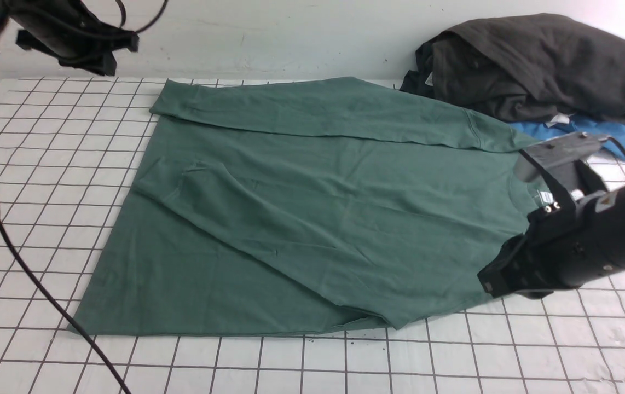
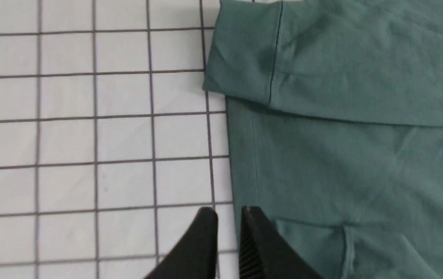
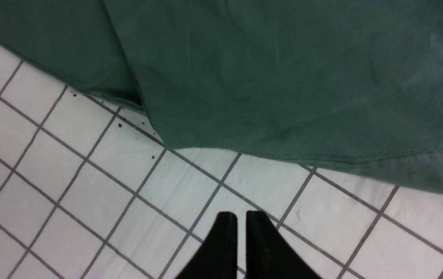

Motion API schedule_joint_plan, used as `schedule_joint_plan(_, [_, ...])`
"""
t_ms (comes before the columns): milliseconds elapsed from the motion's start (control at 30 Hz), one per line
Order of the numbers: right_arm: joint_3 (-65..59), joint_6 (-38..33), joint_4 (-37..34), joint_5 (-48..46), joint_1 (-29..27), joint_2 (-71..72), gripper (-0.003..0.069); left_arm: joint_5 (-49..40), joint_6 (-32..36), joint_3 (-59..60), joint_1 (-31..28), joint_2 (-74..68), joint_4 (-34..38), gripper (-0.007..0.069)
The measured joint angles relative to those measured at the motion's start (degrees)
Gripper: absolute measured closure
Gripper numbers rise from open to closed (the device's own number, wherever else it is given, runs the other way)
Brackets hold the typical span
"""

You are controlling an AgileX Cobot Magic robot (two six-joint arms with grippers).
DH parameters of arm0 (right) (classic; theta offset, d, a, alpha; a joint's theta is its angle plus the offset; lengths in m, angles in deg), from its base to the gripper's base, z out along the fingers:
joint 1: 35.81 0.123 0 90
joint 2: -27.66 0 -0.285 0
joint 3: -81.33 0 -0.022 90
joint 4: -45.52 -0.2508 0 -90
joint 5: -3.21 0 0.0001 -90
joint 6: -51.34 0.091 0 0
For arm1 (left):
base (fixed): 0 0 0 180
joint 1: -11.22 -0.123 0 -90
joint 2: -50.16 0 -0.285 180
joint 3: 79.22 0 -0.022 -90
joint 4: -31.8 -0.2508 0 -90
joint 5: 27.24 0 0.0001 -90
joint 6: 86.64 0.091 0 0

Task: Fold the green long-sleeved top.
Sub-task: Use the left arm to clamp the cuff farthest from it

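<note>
**Top spread flat on the counter, both claws empty**

You have the green long-sleeved top (image 1: 312,219) lying across the middle of the counter (image 1: 44,164), neck towards the right edge and hem towards the left edge. It is a soft, matte jersey knit, mostly smooth with shallow creases. One sleeve is folded in along the side nearest the far edge, and its cuff (image 2: 241,58) shows a straight stitched seam. The other sleeve lies diagonally over the body. The shirt's edge nearest the front of the counter carries a fine line of stitching (image 3: 361,159). A small pale label (image 1: 542,196) sits at the ribbed collar, with writing too small to read.

The counter is white, ruled with a dark square grid. At its far right corner a crumpled charcoal garment (image 1: 537,65) is heaped on a bright blue one (image 1: 602,134).

Your left claw (image 2: 229,217) hangs over the hem edge towards the far left corner. Its black ridged fingers are all but together and grip nothing. Your right claw (image 3: 241,217) sits over bare counter just off the top's near edge, with only a thin slit between its fingers and nothing in them.
</note>
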Motion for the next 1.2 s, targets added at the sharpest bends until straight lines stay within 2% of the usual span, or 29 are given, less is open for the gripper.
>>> schedule_joint_plan(100, [3.12,1.36,5.14,-1.26,2.9,-3.49,0.0515,-0.13,0.69,12.55,0.16,9.87,-1.18,0.0485])
schedule_joint_plan(133, [3.39,1.46,5.94,-1.26,3.42,-3.7,0.0508,-0.13,0.7,14.95,0.26,10.68,-1.24,0.0482])
schedule_joint_plan(200, [4.29,3.71,11.58,-1.0,6.74,-6.13,0.0386,-0.09,2.17,32.22,0.42,22.6,-1.81,0.0452])
schedule_joint_plan(267, [4.35,5.3,15.15,-0.47,8.1,-7.24,0.0318,-0.09,2.44,43.36,0.49,28.21,-1.76,0.0438])
schedule_joint_plan(300, [4.35,6.53,17.71,-0.17,9.0,-8.28,0.026,0.39,2.49,51.53,0.53,33.28,-1.62,0.0426])
schedule_joint_plan(367, [4.42,8.38,21.37,0.93,9.55,-10.3,0.0177,3.94,2.5,62.91,0.53,38.55,-1.51,0.04])
schedule_joint_plan(400, [4.48,8.58,21.7,1.07,9.55,-10.52,0.017,4.52,2.5,65.21,0.55,39.02,-1.51,0.0397])
schedule_joint_plan(467, [4.54,11.05,25.29,3.76,9.59,-13.48,0.0113,11.94,2.45,77.67,0.6,43.55,-1.41,0.0346])
schedule_joint_plan(600, [4.59,13.53,28.04,7.63,9.59,-16.8,0.0106,18.3,2.28,86.67,0.6,44.88,-1.38,0.0247])
schedule_joint_plan(667, [4.65,14.09,29.05,10.27,9.61,-18.71,0.0131,22.6,1.67,89.92,0.6,43.54,-1.38,0.0162])
schedule_joint_plan(733, [4.69,14.57,29.44,11.17,9.61,-19.45,0.0162,24.87,0.54,90.32,0.6,42.04,-1.38,0.0129])
schedule_joint_plan(833, [4.69,15.53,29.44,11.7,9.61,-20.62,0.0274,26.48,-1.36,90.35,0.6,37.72,-0.96,0.0126])
schedule_joint_plan(867, [4.69,15.6,29.44,11.77,9.61,-20.7,0.0291,26.42,-1.36,90.35,0.6,37.41,-0.91,0.0129])
schedule_joint_plan(900, [4.69,15.78,29.44,11.77,9.61,-20.83,0.0327,26.06,-1.49,90.35,0.6,36.18,-0.73,0.0144])
schedule_joint_plan(1000, [4.71,16.49,29.44,11.81,9.61,-20.83,0.0501,24.5,-1.71,90.05,0.66,31.66,-0.7,0.0251])
schedule_joint_plan(1033, [4.71,16.55,29.44,11.81,9.61,-20.83,0.0511,24.42,-1.81,89.92,0.66,31.47,-0.83,0.0269])
schedule_joint_plan(1100, [4.71,16.62,29.44,10.91,9.61,-20.83,0.063,23.95,-1.75,89.53,0.59,30.77,-1.31,0.0404])
schedule_joint_plan(1200, [4.71,16.62,29.44,9.26,9.61,-20.72,0.0659,23.67,-1.15,88.99,0.59,30.72,-0.57,0.0524])
